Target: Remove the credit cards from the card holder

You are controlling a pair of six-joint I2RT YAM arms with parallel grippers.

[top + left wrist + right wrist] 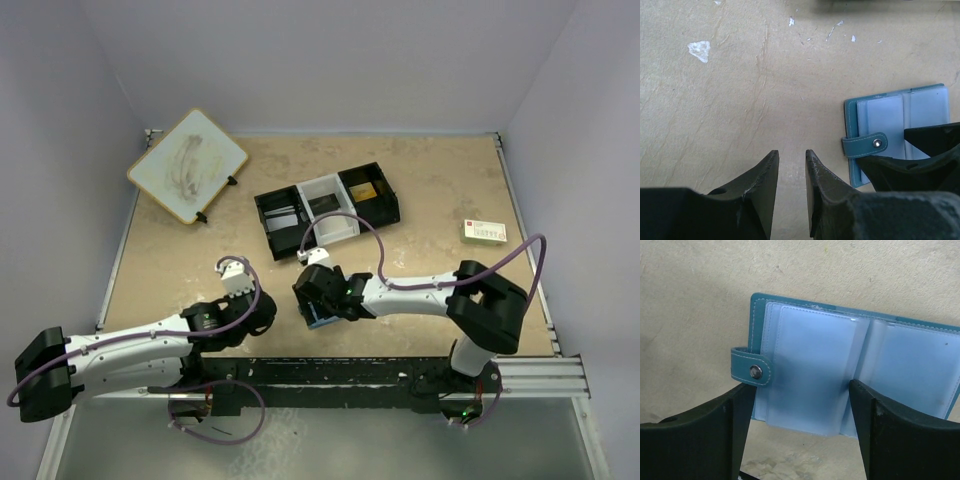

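The card holder is a small blue wallet lying open like a book on the table, its pale blue pockets facing up and its snap tab sticking out to the left. No credit cards show in those pockets. My right gripper is open, its jaws standing wide to either side of the left page. From above, the right gripper covers most of the card holder. My left gripper hovers over bare table to the left of the card holder, narrowly open and holding nothing.
A black-and-white three-compartment tray with flat items in it stands behind the grippers. A white box with green and red print lies at the right. A small whiteboard leans at the back left. The right arm's fingers show in the left wrist view.
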